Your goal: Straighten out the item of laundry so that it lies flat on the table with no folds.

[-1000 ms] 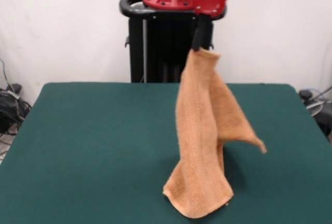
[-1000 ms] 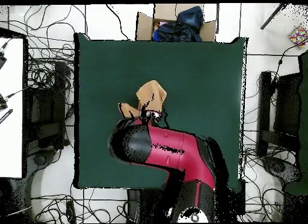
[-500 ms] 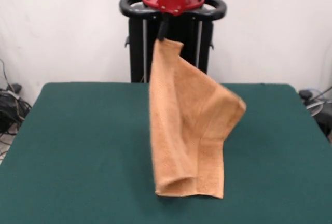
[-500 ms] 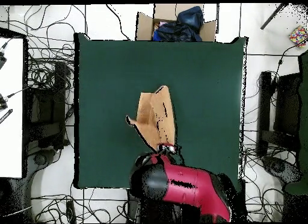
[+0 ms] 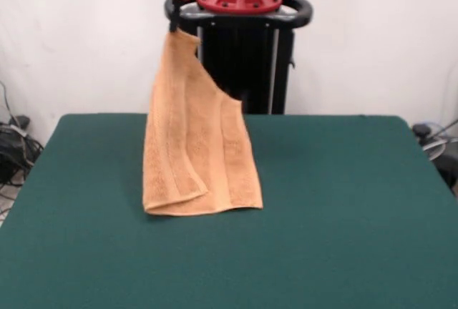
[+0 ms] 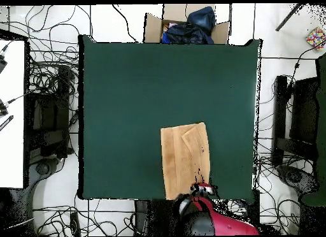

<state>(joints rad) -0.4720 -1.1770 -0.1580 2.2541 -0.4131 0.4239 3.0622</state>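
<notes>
The orange-tan towel (image 5: 193, 144) hangs by one top corner from my gripper (image 5: 173, 24), which is shut on that corner high above the table's far edge. It drapes down in long vertical folds, and its bottom edge rests on the dark green table (image 5: 343, 209). From overhead the towel (image 6: 183, 159) spreads as a rough rectangle from the table's middle toward the robot-side edge, with one folded flap showing. The gripper (image 6: 201, 187) sits at the towel's corner, just inside the table (image 6: 127, 94) edge.
A cardboard box (image 6: 184, 25) with dark clothes stands beyond the table's far edge in the overhead view. Cables and stands surround the table on the floor. The black pedestal (image 5: 243, 66) rises right behind the hanging towel.
The arm has pulled back toward its base and left in the front view, dragging the towel along. The towel has opened from a crumpled hang into a wider, flatter sheet.
</notes>
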